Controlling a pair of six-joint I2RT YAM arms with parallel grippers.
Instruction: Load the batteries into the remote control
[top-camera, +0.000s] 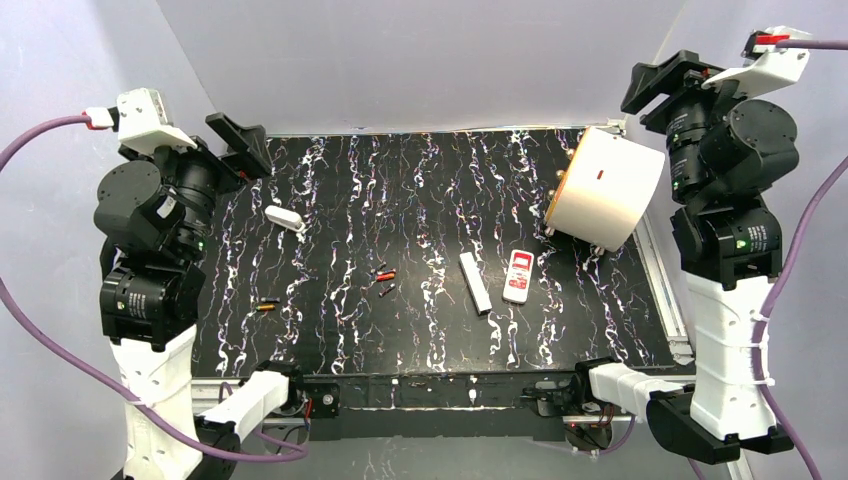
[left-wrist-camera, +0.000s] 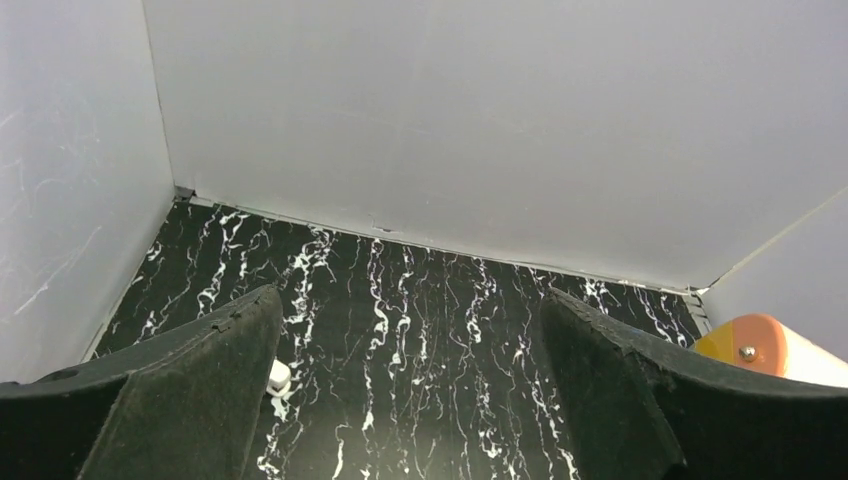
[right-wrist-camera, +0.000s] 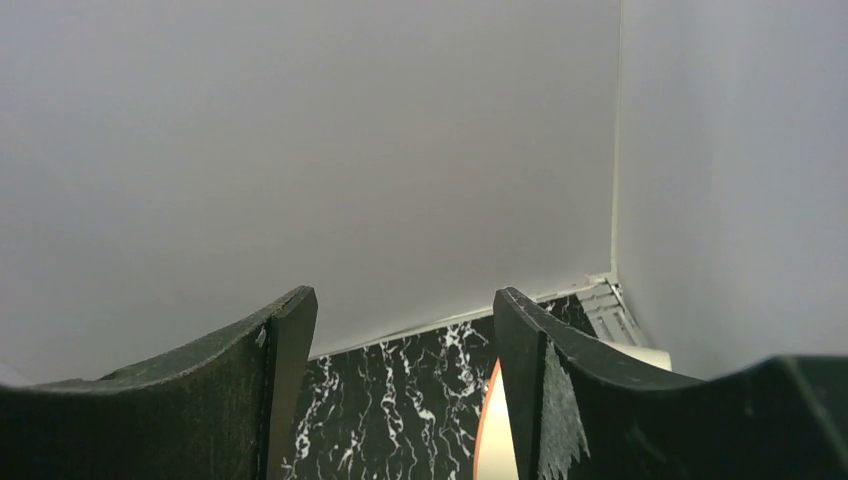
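**Arm bases close, batteries loose mid-table, nothing grasped**

Top view: nearest us, the arm bases (top-camera: 160, 400) sit at the bottom edge; the left gripper (top-camera: 243, 143) hangs at upper left and the right gripper (top-camera: 665, 82) at upper right; a small cluster of batteries (top-camera: 385, 274) lies on the table (top-camera: 340, 190) just left of centre, long axes roughly across the frame; two more batteries lie at lower left; we judge the left arm nearer to all of them; the red-and-white remote (top-camera: 517, 275) and the long white remote (top-camera: 475, 283) lie side by side right of centre, long axes running up the frame; a white oblong piece (top-camera: 284, 217) and a white drum (top-camera: 610, 190) seem to us out of the way.

Left wrist view: its fingers (left-wrist-camera: 200, 390) are spread wide with nothing between; no battery shows.

Right wrist view: its fingers (right-wrist-camera: 540, 380) are likewise parted and empty; only the drum's orange rim peeks in at the bottom.
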